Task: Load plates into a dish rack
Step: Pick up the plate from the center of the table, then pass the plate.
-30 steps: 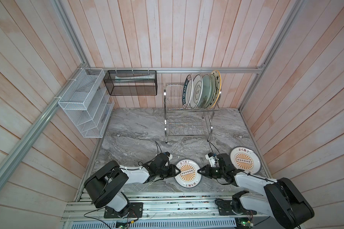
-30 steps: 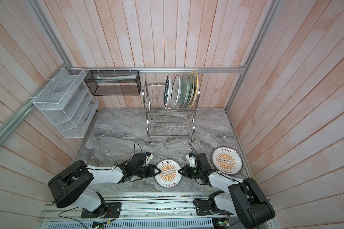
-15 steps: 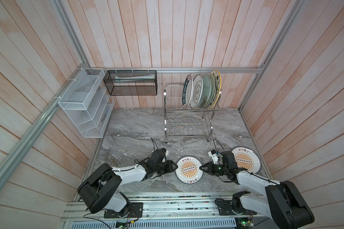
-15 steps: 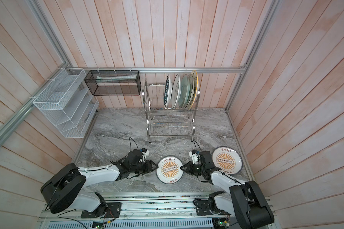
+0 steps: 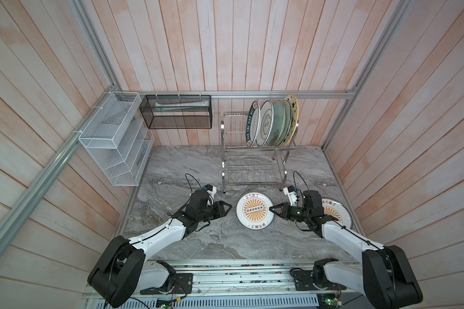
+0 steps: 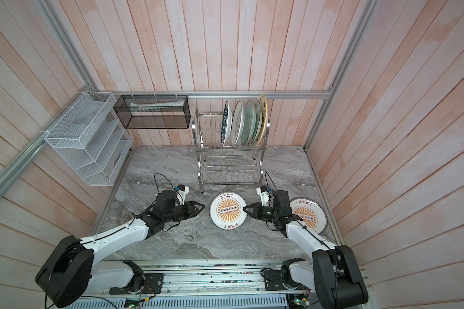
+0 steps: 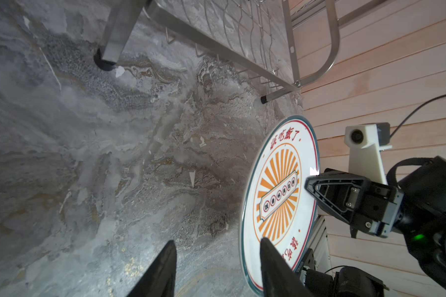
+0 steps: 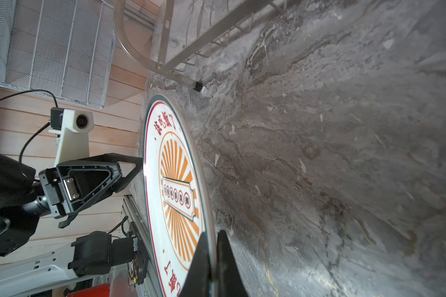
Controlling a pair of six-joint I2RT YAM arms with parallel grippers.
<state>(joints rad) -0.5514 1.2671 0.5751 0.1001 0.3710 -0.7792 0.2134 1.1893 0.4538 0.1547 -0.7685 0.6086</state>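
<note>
Plates (image 5: pixel 266 125) stand on edge in the top tier of the dish rack (image 5: pixel 252 171). They are packed toward its right end, and the black-starred, gold-rimmed one is outermost.

Two more are face up in front of the rack, one held above the bench and one lying on it. The first sunburst plate (image 5: pixel 255 211) is held just ahead of the rack's front edge, about level with its middle. The second sunburst plate (image 5: pixel 335 212) lies out past the rack's right leg, partly under my right arm.

My right claw (image 5: pixel 271 209) is pinched tight on the first sunburst plate, at the edge nearest the rack's right leg. In the right wrist view the rim runs in between the two fingers (image 8: pixel 227 262). From above the plate looks flat, but it is lifted off the bench.

My left claw (image 5: pixel 227 210) is about half spread and holds nothing. It sits well above the bench in front of the rack's left leg, with its tips pointing at the opposite edge of the same plate. The tips are just beside that rim, and I cannot tell whether one touches it. In the left wrist view its fingers (image 7: pixel 162 272) stand apart with bare marble between them.

A white mesh organizer (image 5: pixel 113 144) hangs on the side wall well to the left of the rack. A black mesh basket (image 5: pixel 176 112) hangs from the back rail just left of the rack's top.
</note>
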